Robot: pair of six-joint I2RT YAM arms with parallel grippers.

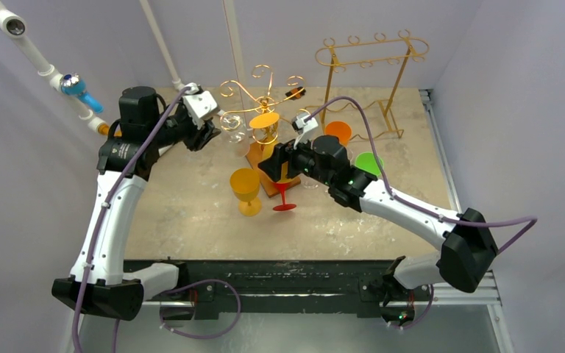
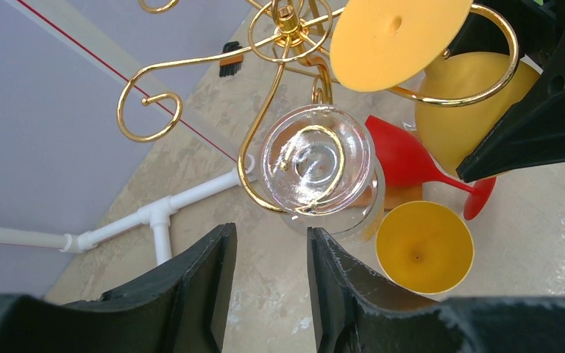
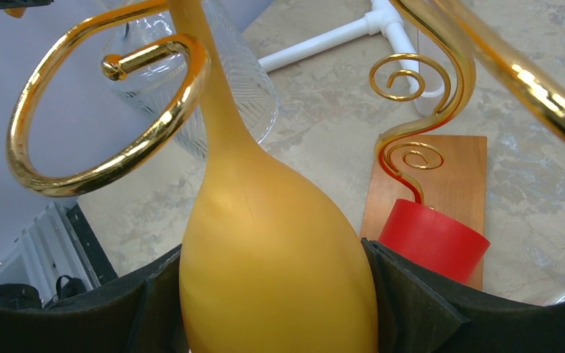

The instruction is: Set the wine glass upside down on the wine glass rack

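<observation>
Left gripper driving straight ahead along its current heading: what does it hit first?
Most likely the clear wine glass hanging upside down in a hook of the gold rack, just ahead of the open left gripper. Depth is unclear from this view.

- The left arm [image 1: 114, 213] has smooth white link shells and black joints.
- The right arm [image 1: 404, 209] looks the same.
- A thin purple cable [image 1: 347, 98] runs along each arm.

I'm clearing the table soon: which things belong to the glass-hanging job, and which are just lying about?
Job: curly rack, clear glass, held yellow glass, right claw.
Lying about: red glass, standing yellow glass, orange cup, green cup, tall rack, pipes, brush.
</observation>
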